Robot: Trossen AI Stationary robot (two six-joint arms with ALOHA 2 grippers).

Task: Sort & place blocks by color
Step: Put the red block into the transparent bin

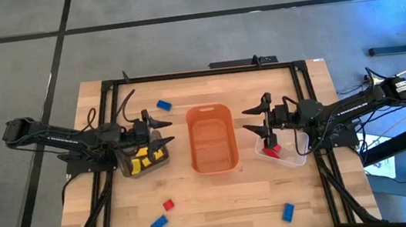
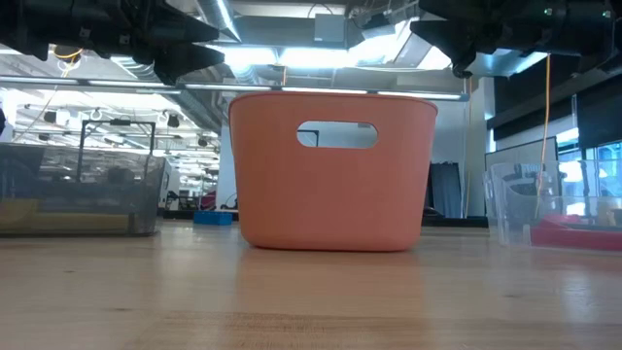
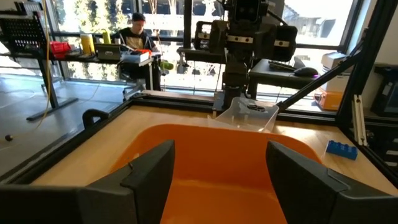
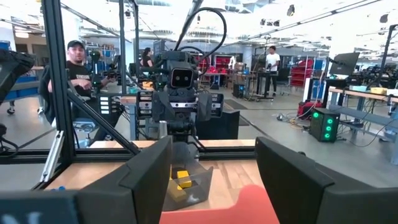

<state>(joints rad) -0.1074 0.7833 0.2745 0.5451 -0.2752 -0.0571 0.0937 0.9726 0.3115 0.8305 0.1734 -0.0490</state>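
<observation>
My left gripper [image 1: 165,132] hangs open above the dark bin [image 1: 143,159], which holds yellow blocks [image 1: 140,161]. My right gripper [image 1: 252,121] hangs open above the clear bin [image 1: 284,152], which holds a red block [image 1: 271,151]. The orange tub [image 1: 211,137] stands between the two bins. Loose on the table lie a blue block [image 1: 164,104] near the far edge, a red block [image 1: 168,205] and a blue block [image 1: 158,223] near the near edge, and another blue block [image 1: 288,211] at the near right. Both grippers hold nothing.
A black frame [image 1: 205,70] runs around the tabletop. In the low view the orange tub [image 2: 331,170] fills the middle, the dark bin [image 2: 78,190] is at one side and the clear bin [image 2: 559,209] at the other. People stand in the room beyond.
</observation>
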